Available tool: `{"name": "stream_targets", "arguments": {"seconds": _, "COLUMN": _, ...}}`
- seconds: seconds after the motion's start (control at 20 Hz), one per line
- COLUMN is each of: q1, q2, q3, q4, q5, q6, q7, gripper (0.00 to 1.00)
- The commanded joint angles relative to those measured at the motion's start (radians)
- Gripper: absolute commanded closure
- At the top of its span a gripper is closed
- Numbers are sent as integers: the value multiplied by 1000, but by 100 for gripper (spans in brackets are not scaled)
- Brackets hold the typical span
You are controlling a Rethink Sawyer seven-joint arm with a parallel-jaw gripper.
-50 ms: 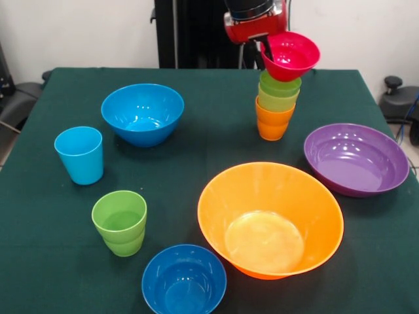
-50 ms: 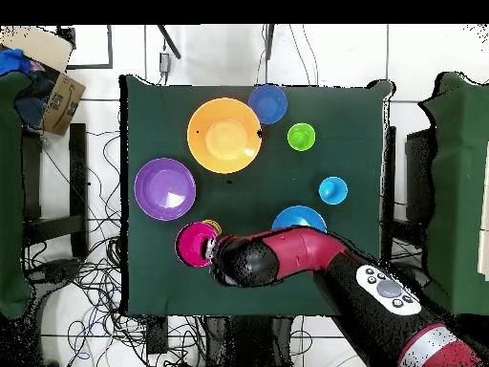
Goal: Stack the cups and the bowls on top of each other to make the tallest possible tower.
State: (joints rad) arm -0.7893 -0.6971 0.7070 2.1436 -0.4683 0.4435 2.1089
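Every bowl and cup looks like smooth, glossy plastic, the big orange bowl [image 1: 270, 220] glinting most. A matt green cloth [image 1: 209, 140] covers the counter. Upper left, overhead: a dull cardboard box [image 2: 53, 81].

From my station I see a thick, rounded arm [image 2: 315, 256] in glossy dark red with black joint sections. Its lower link carries a pale grey oval panel [image 2: 387, 289] with round dark buttons. The wrist end [image 1: 254, 19] is red under a black collar.

Red and black arm [image 2: 315, 258] reached across the dark green table [image 2: 363, 124]; gripper [image 1: 265, 47] stood above the stacked plastic cups [image 1: 275, 108], clamped on small red glossy bowl's [image 1: 291, 55] rim.
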Motion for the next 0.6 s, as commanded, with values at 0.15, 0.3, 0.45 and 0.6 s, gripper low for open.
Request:
{"name": "stream_targets", "arguments": {"seconds": 0.15, "q1": 48, "q2": 40, "q3": -72, "q4": 40, "q5": -88, "q6": -81, "q7": 25, "gripper": 100}}
{"name": "stream_targets", "arguments": {"seconds": 0.3, "q1": 51, "q2": 41, "q3": -79, "q4": 41, "q5": -87, "q6": -90, "q7": 24, "gripper": 100}}
{"name": "stream_targets", "arguments": {"seconds": 0.45, "q1": 55, "q2": 42, "q3": -84, "q4": 44, "q5": -87, "q6": -100, "q7": 24, "gripper": 100}}
{"name": "stream_targets", "arguments": {"seconds": 0.6, "q1": 61, "q2": 44, "q3": -92, "q4": 43, "q5": -86, "q6": -113, "q7": 25, "gripper": 100}}
